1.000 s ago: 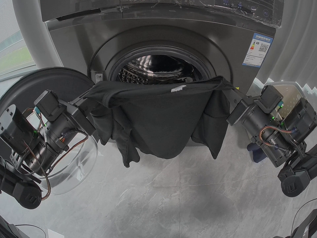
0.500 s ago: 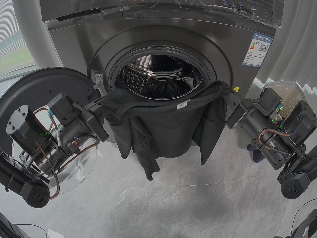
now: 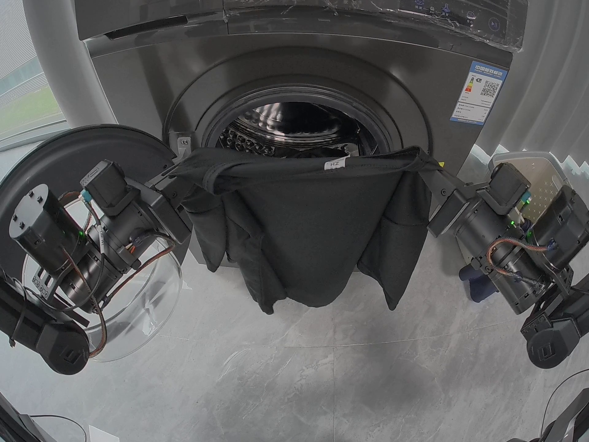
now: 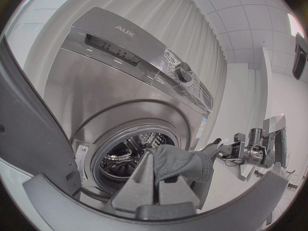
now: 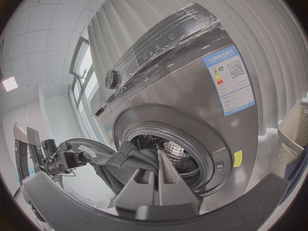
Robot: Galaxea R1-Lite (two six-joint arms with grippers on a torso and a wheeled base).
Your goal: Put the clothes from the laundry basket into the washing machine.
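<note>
A black garment (image 3: pixel 307 228) hangs stretched between my two grippers, right in front of the washing machine (image 3: pixel 294 62) and its open drum (image 3: pixel 294 127). My left gripper (image 3: pixel 173 176) is shut on the garment's left end, and my right gripper (image 3: pixel 429 173) is shut on its right end. The top edge, with a white tag, runs level across the lower part of the drum opening. In the left wrist view the left gripper (image 4: pixel 156 164) pinches a bunch of black garment (image 4: pixel 179 162). The right gripper (image 5: pixel 157 167) clamps black garment (image 5: pixel 134 158) in the right wrist view. Dark clothes lie inside the drum.
The round washer door (image 3: pixel 92 161) stands swung open at the left, behind my left arm. A pale laundry basket (image 3: pixel 540 173) sits at the right beside the machine, behind my right arm. Grey tiled floor (image 3: pixel 319 376) lies below the hanging garment.
Half a second ago the garment sagged lower with the drum opening showing above it. Both grippers have since pulled a little apart, so the top edge is taut and higher again.
</note>
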